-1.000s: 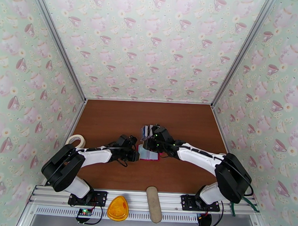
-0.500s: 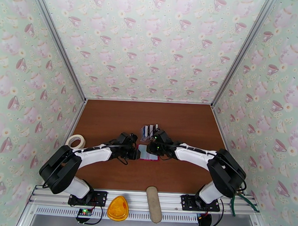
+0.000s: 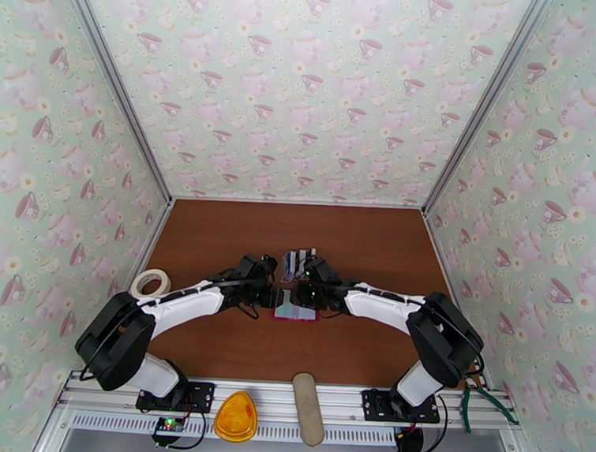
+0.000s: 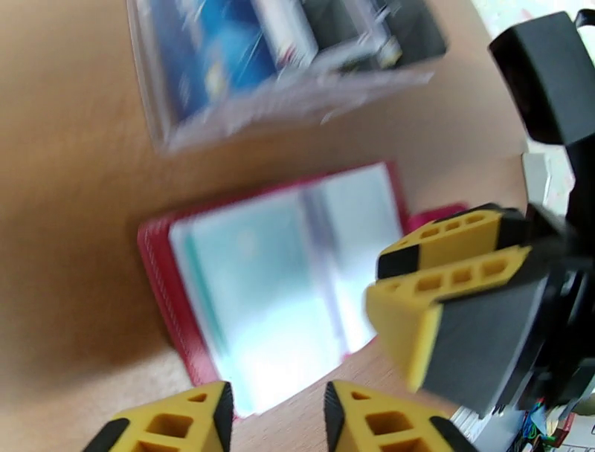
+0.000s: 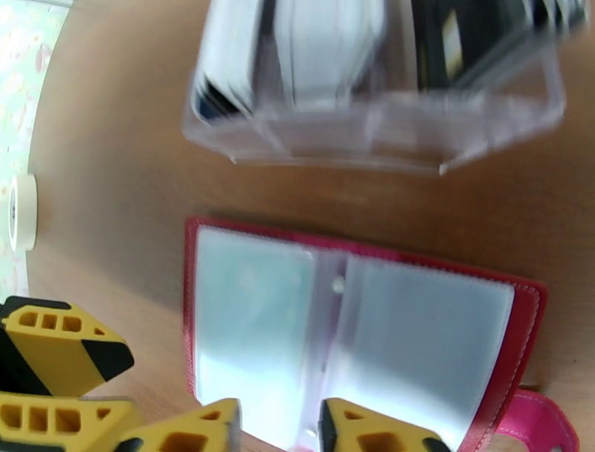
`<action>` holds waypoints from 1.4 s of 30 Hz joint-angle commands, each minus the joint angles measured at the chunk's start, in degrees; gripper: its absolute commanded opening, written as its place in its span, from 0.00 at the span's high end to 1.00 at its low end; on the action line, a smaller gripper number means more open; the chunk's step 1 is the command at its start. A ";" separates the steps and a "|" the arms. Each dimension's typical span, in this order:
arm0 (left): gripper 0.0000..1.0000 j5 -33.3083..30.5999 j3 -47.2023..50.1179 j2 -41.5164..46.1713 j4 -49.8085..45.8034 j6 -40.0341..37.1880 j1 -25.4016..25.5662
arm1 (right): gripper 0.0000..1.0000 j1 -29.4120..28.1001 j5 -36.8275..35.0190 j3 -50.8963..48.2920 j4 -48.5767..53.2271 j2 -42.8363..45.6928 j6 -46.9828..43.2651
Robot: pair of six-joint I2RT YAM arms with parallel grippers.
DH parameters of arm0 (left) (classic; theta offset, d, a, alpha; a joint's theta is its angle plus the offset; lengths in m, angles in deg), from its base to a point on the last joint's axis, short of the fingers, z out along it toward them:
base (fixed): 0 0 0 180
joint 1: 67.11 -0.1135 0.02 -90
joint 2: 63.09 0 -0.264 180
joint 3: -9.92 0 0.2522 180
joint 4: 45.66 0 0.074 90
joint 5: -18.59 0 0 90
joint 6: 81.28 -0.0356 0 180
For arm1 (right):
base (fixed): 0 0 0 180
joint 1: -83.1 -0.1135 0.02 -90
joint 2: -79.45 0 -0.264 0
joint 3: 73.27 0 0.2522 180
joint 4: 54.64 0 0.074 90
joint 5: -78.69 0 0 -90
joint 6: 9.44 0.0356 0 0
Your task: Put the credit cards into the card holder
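**Card holder at mid-table, cards behind it**

Taking the table as a dial with 12 at the far wall, the card holder lies flat near the hub. The credit cards stand in a plastic stand just at its 12, a strip of table between them. The left gripper hangs at the card holder's 8 o'clock corner and the right gripper at its 6 o'clock edge, side by side. A tape roll lies at 9 by the table's edge. On the rail at 6, a wedge-shaped object lies left of an oblong pad.
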 commanded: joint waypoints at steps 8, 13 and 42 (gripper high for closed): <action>0.57 -2.58 -10.89 -5.73 -0.19 0.57 -4.36 | 0.54 3.88 -10.05 12.51 15.45 2.24 -8.17; 0.57 0.46 -11.65 -10.06 5.06 1.64 -6.60 | 0.53 6.69 -11.68 16.64 18.79 1.52 -10.60; 0.58 6.38 -12.96 -20.27 8.60 2.29 -7.85 | 0.49 9.33 -16.94 32.07 28.26 -12.06 -18.07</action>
